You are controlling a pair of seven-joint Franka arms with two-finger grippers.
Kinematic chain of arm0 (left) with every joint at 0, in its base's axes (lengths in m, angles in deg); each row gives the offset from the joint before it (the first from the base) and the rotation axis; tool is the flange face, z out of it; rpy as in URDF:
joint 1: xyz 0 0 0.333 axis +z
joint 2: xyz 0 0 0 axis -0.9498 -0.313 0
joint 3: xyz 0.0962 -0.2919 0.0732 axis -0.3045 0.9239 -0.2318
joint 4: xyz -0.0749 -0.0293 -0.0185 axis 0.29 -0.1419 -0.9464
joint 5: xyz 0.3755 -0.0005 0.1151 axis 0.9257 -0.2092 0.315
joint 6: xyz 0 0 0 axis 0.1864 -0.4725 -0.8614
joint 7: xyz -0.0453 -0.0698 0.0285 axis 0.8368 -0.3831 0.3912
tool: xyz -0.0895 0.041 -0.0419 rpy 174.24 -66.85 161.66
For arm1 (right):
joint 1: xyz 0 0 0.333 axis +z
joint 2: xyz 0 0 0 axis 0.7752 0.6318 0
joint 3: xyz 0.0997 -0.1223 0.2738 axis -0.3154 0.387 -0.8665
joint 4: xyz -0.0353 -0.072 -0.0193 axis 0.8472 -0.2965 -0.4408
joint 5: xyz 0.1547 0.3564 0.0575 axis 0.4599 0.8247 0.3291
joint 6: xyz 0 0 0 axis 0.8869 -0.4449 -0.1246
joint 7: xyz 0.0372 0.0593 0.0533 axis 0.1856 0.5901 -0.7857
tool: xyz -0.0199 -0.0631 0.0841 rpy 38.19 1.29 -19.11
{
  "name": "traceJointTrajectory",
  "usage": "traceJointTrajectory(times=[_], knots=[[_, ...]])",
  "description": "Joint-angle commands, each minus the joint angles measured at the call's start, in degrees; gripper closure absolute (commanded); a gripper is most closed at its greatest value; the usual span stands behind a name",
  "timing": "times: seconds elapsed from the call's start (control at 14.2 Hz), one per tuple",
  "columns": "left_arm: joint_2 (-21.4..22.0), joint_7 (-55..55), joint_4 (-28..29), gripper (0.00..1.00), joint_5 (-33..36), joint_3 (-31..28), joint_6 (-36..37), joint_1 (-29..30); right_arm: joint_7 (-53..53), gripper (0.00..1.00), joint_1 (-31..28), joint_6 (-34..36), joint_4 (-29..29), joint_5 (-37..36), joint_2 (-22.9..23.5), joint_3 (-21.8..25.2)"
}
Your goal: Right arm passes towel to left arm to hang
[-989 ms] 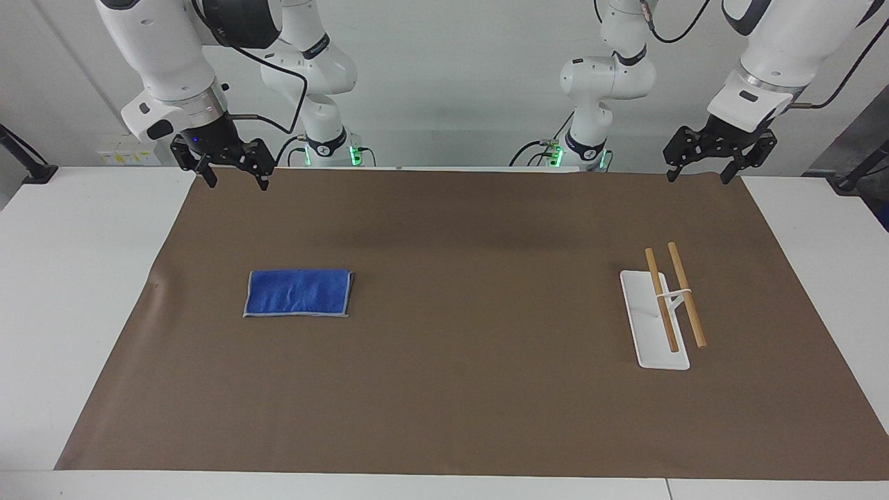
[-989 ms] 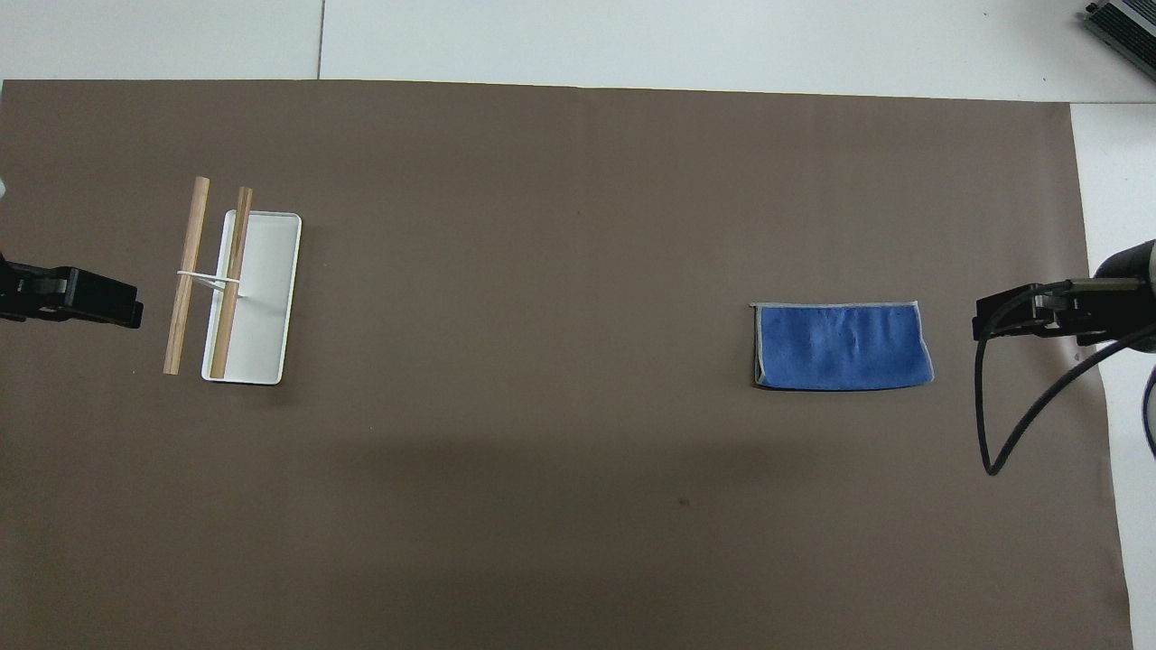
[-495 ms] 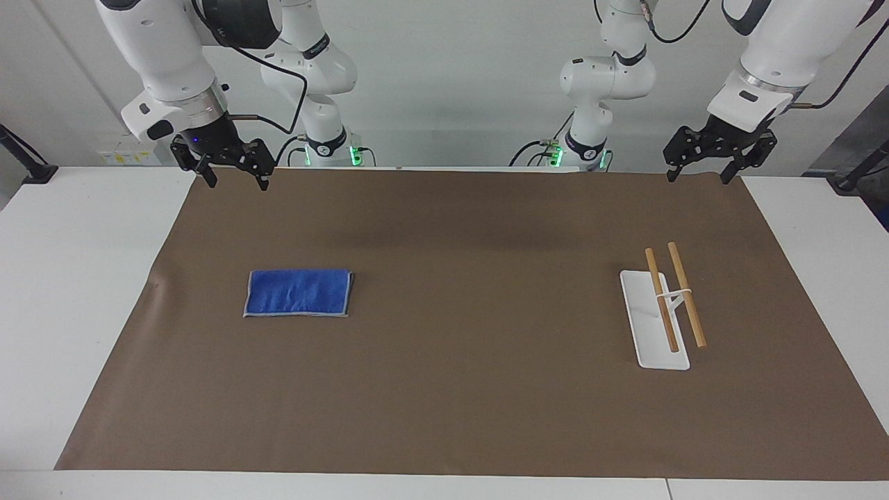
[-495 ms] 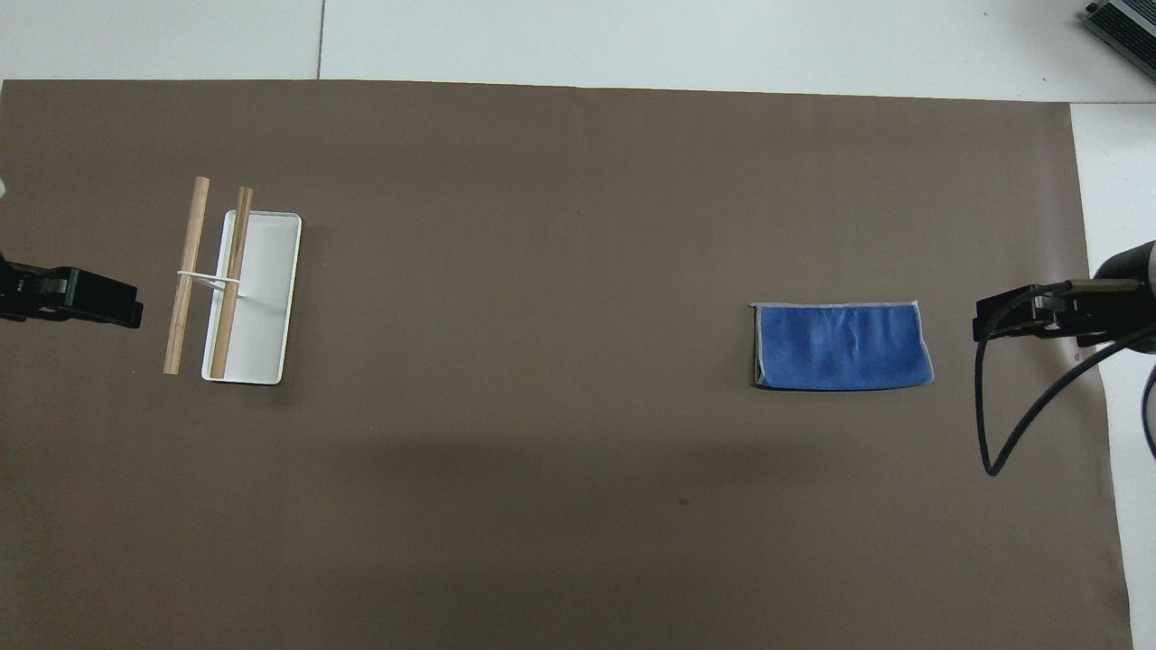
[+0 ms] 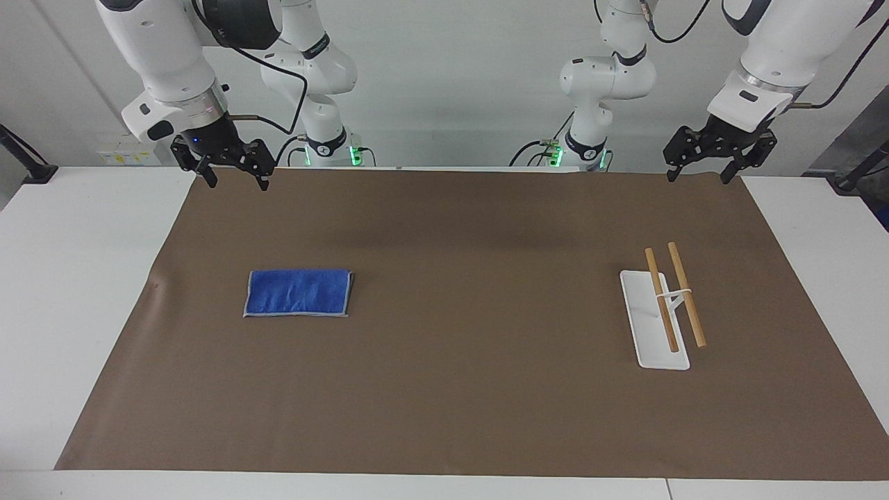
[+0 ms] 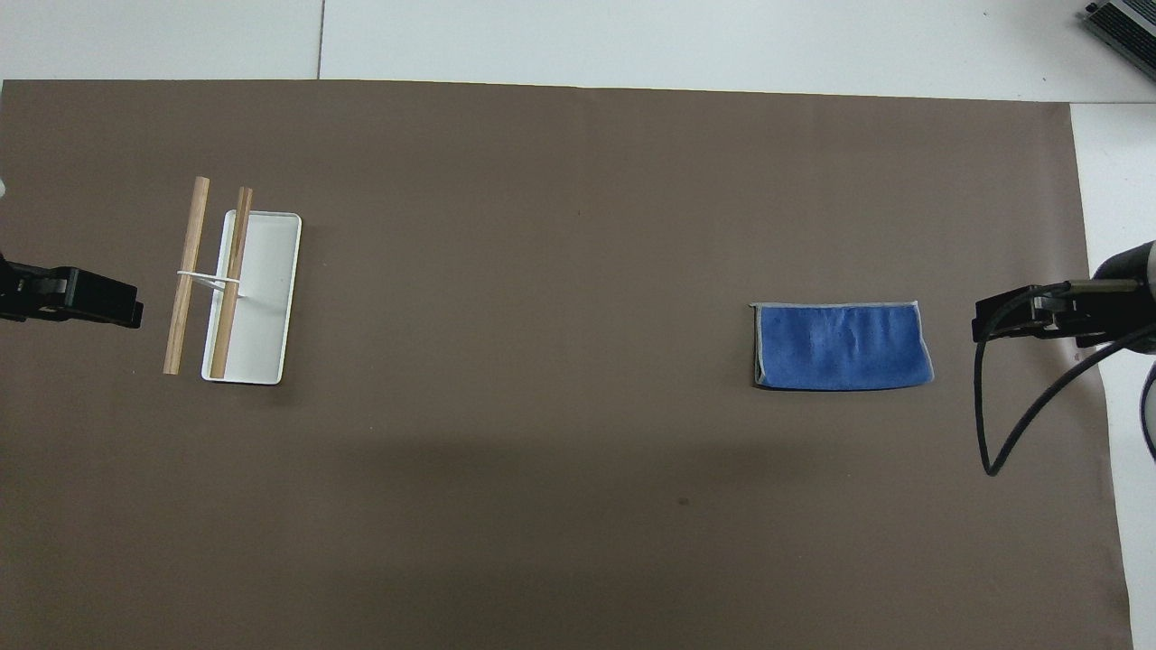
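The blue towel (image 5: 297,293) (image 6: 842,347) lies folded flat on the brown mat, toward the right arm's end of the table. My right gripper (image 5: 236,182) (image 6: 989,325) hangs open in the air over the right arm's end of the mat, well apart from the towel, with nothing in it. A white-based rack (image 5: 663,305) (image 6: 237,284) with two wooden rods stands toward the left arm's end. Over the mat's end near that rack, my left gripper (image 5: 696,177) (image 6: 126,311) waits open and empty.
The brown mat (image 5: 472,278) covers most of the white table (image 5: 69,278). A black cable (image 6: 1002,424) loops down from the right wrist. A dark device corner (image 6: 1124,23) sits at the table's farthest corner, at the right arm's end.
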Motion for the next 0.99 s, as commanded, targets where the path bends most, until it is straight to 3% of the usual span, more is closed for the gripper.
traceJointTrajectory(times=[0.0,0.64,0.92], knots=[[1.6,0.6,1.8,0.00,-0.7,-0.1,0.3,0.2,1.1,0.00,-0.7,-1.3,2.0,0.0,-1.5,-0.2],[1.6,0.6,1.8,0.00,-0.7,-0.1,0.3,0.2,1.6,0.00,-0.7,-2.5,3.4,0.1,-2.0,-0.2],[1.6,0.6,1.8,0.00,-0.7,-0.1,0.2,0.2,1.8,0.00,-0.9,-8.2,9.0,0.4,-4.2,-0.2]])
